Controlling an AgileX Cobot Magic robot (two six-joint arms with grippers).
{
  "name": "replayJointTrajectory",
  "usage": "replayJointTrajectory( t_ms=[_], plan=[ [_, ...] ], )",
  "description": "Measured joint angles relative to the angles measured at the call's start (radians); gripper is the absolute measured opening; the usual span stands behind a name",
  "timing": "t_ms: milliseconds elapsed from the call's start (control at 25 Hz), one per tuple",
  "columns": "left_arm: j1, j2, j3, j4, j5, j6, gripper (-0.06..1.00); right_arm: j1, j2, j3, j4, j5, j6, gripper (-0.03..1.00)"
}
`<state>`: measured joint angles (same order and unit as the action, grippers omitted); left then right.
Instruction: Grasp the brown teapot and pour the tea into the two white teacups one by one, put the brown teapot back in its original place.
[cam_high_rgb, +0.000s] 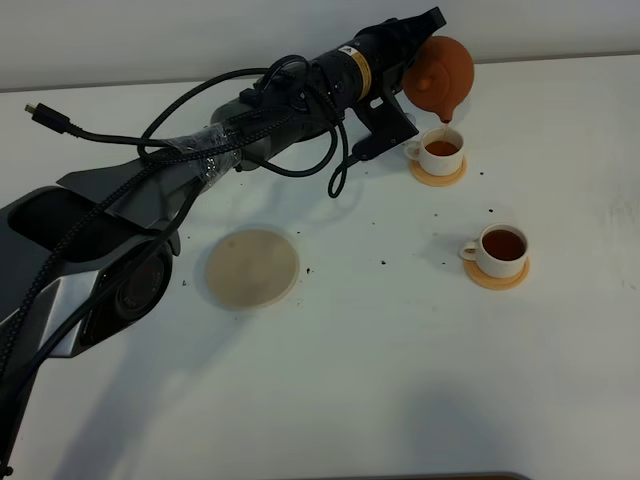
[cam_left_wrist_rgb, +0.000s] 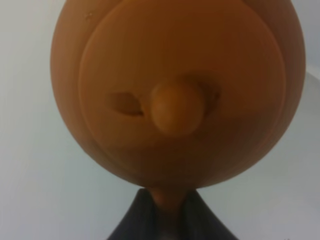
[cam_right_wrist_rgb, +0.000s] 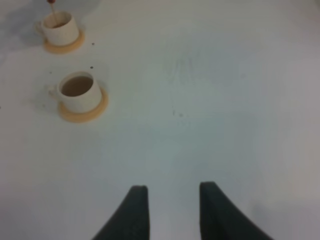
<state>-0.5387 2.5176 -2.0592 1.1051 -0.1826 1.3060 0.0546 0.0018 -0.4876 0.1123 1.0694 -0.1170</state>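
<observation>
White tabletop (cam_high_rgb: 400, 380), pour under way: the front cup (cam_high_rgb: 495, 265) already holds tea (cam_high_rgb: 504, 244), and the brown teapot (cam_high_rgb: 440, 75) is tilted above the rear cup (cam_high_rgb: 440, 163), streaming into it. The left gripper (cam_high_rgb: 418, 40) is clamped on its handle; the right gripper (cam_right_wrist_rgb: 172, 210) hangs empty, jaws parted. Left to do: finish cup 2, then set the pot on the beige coaster (cam_high_rgb: 252, 267)

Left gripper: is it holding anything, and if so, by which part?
Yes. The left gripper is shut on the squat reddish-brown clay teapot, with the teapot's loop handle pinched between its dark fingers.
</observation>
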Motion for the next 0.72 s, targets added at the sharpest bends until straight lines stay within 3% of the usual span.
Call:
replayJointTrajectory(
  t_ms=[720],
  plan=[
    [0.006,0.000,0.000,-0.016,-0.065,0.033,0.11,0.000,0.000,0.000,0.000,0.000,0.000,0.24]
  ],
)
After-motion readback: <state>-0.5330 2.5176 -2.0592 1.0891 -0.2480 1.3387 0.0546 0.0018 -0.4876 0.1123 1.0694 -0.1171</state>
